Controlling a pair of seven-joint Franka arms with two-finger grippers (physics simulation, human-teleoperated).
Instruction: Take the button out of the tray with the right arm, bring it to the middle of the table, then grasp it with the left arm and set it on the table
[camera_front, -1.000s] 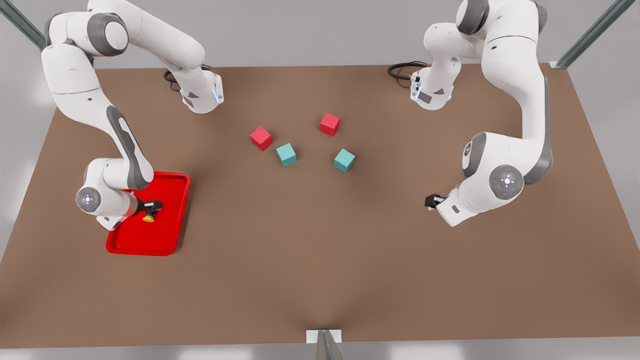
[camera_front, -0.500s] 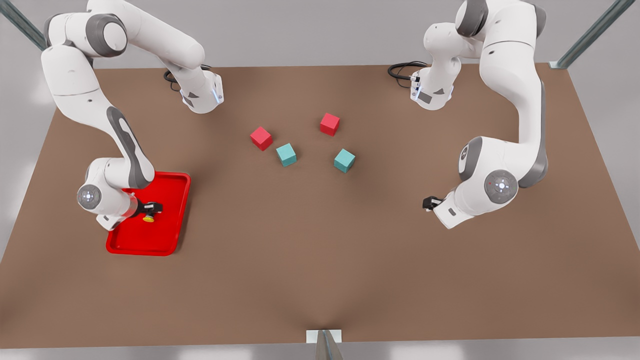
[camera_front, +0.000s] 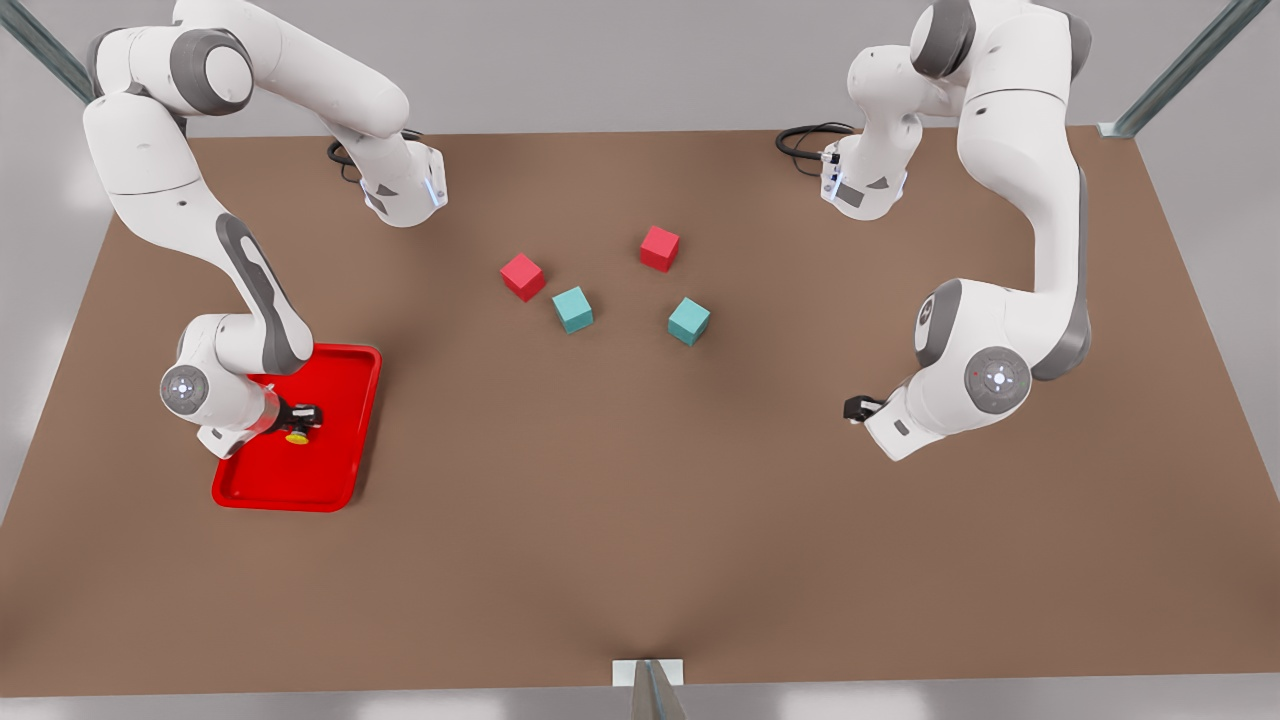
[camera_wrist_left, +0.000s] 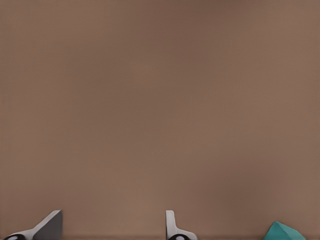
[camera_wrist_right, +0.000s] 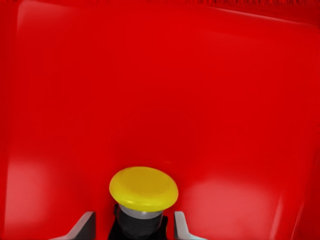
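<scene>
The button (camera_front: 297, 436), a yellow cap on a dark base, stands in the red tray (camera_front: 340, 470) on the front view's left. My right gripper (camera_front: 305, 413) is low over the tray, right at the button. In the right wrist view the button (camera_wrist_right: 144, 187) sits between the fingertips of my right gripper (camera_wrist_right: 134, 220). The gripper is open, with small gaps on either side of the dark base, above the tray floor (camera_wrist_right: 225, 100). My left gripper (camera_front: 855, 407) hovers open over bare table (camera_front: 640, 520) on the front view's right. Its fingers (camera_wrist_left: 172, 227) stand wide apart with nothing between them.
Two red cubes (camera_front: 522, 276) (camera_front: 659, 248) and two teal cubes (camera_front: 573, 309) (camera_front: 689, 321) lie in the middle of the table's far half. One teal cube's corner (camera_wrist_left: 284, 232) peeks into the left wrist view. Cables lie by both arm bases.
The right arm's wrist crept slightly toward the tray's far side while the button stayed put. The left arm's elbow swung a little toward the table's middle, nudging its gripper that way.
</scene>
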